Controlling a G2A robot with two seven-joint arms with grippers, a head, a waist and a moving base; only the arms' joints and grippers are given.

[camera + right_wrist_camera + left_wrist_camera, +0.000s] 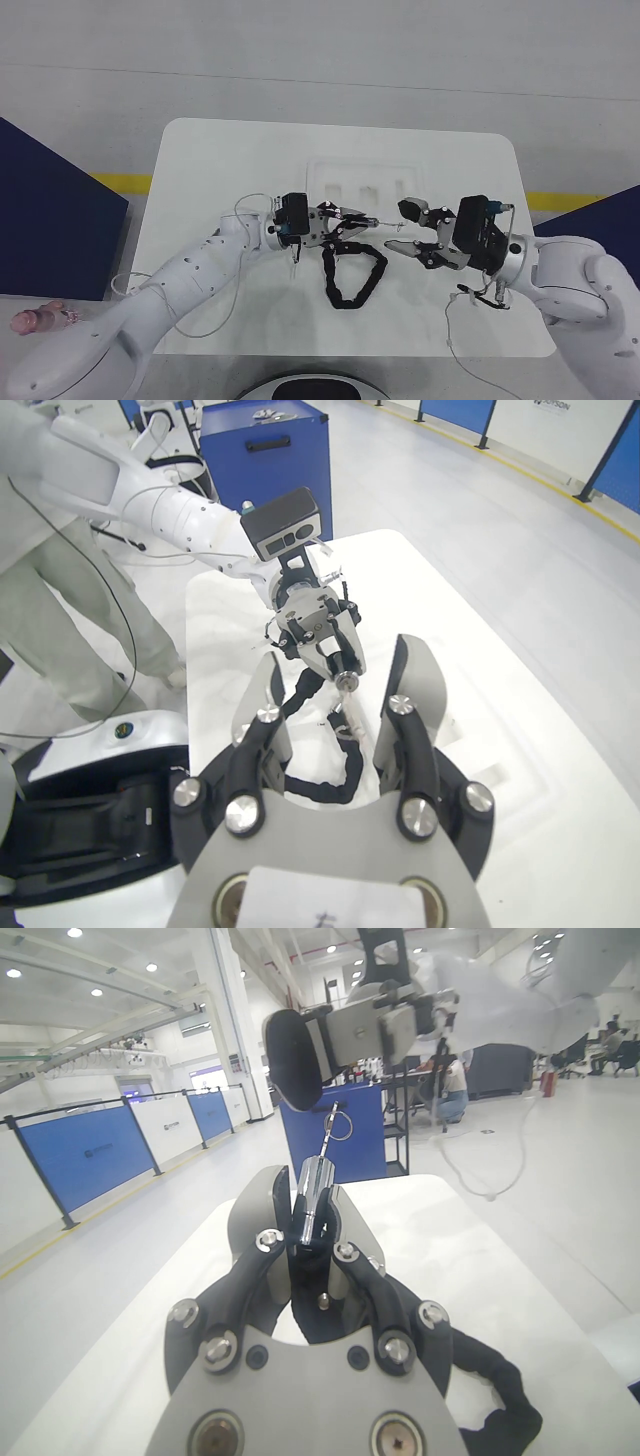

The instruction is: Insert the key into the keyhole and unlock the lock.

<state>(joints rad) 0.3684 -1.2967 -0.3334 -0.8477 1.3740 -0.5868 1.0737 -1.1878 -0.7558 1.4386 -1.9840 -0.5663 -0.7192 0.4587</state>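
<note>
Gripping the lock (314,1173) by its chrome barrel, your left claw (310,1198) is clenched on it and holds it clear of the table (220,160). The black chain (350,285) droops from it in a loop onto the top. The key (327,1135) stands out of the barrel's free end, apparently already seated in the keyhole, and its ring (341,1128) hangs beside the shaft. Your right claw (408,228) is released, jaws spread wide and holding nothing.

As I judge it, the key's long axis runs on in line with the barrel, straight from the left claw toward the right claw, so the two face each other nose to nose. The key's outer end lies just at the mouth of the right claw, roughly between its fingertips. In the left wrist view one black pad (292,1060) sits close above the key head. The right arm is the free one and the nearer to the head; the lock is already undone, and next you would open the left claw and let the lock go.

Some things are hard to make out. The keyhole itself is hidden, so you cannot tell how deep the key sits. From the right wrist the key comes almost end-on and thin against the chain. Whether the pad touches the key head is unclear.
</note>
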